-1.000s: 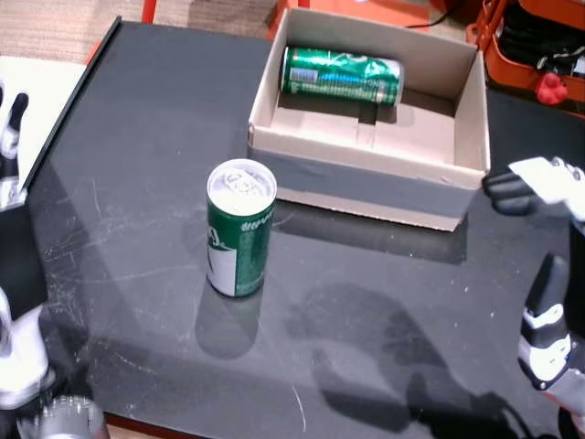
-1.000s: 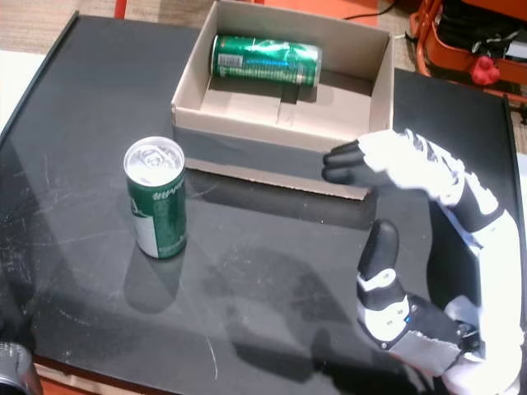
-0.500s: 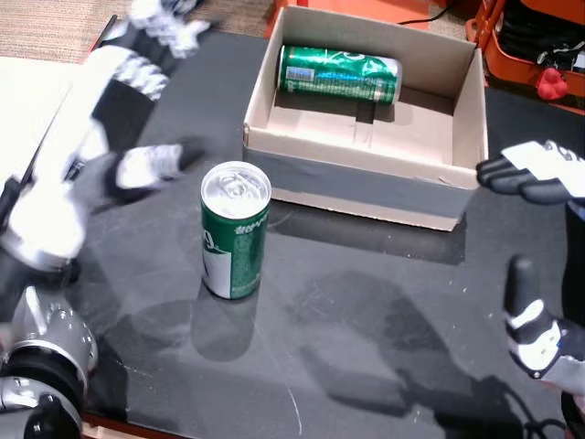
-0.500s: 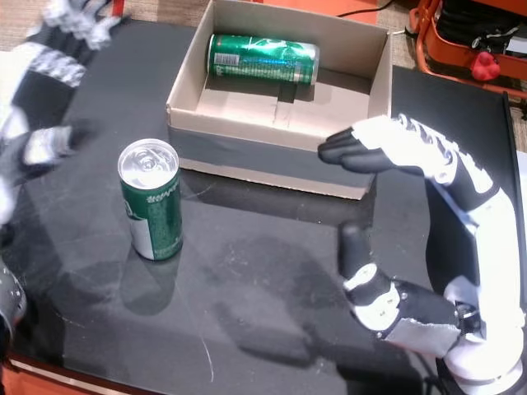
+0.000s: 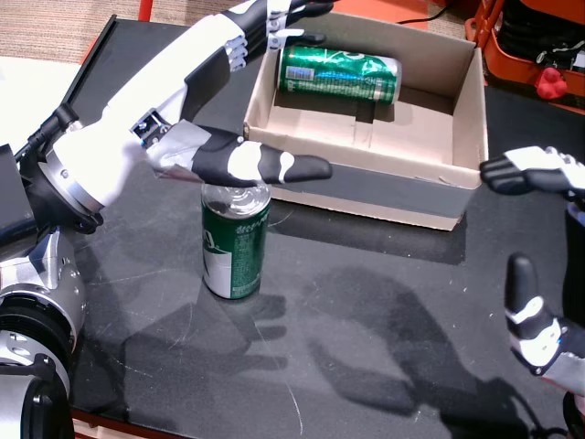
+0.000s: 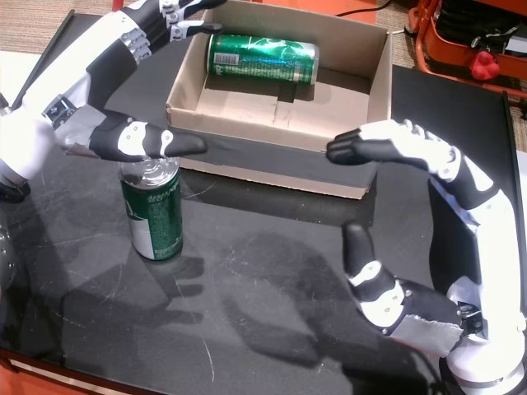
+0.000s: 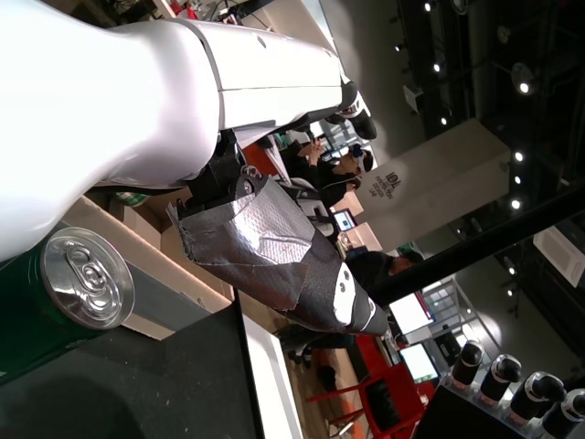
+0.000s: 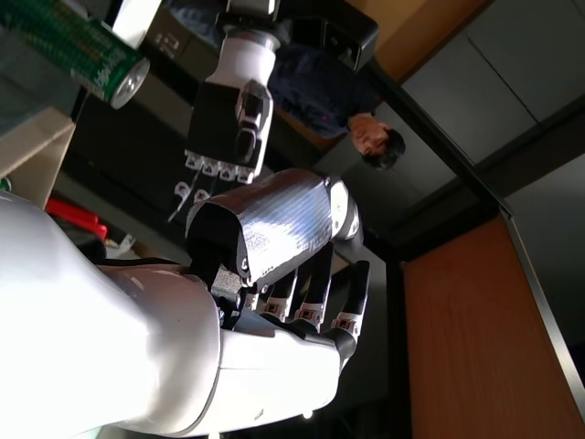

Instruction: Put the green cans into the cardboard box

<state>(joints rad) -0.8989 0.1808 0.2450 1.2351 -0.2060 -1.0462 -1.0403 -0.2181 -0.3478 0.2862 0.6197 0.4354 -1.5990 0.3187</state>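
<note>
Green can (image 5: 236, 249) stands at seven o'clock from my cardboard box (image 5: 384, 174); left hand (image 5: 196, 110) hovers above it, fingers (image 5: 274, 18) spread. The left wrist view best shows its pull-tab top (image 7: 87, 277). Right hand (image 6: 412, 222) empty, splayed.

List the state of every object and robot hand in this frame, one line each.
Standing can: upright on the table, outside the box, top sealed, not gripped.
Lying can: on its side inside the box, against the far wall.
Box: open-topped, holds one can.
Left robot hand: open, fingers spread above the standing can, thumb over its top.
Right robot hand: open, empty, beside the box's near right corner.
</note>
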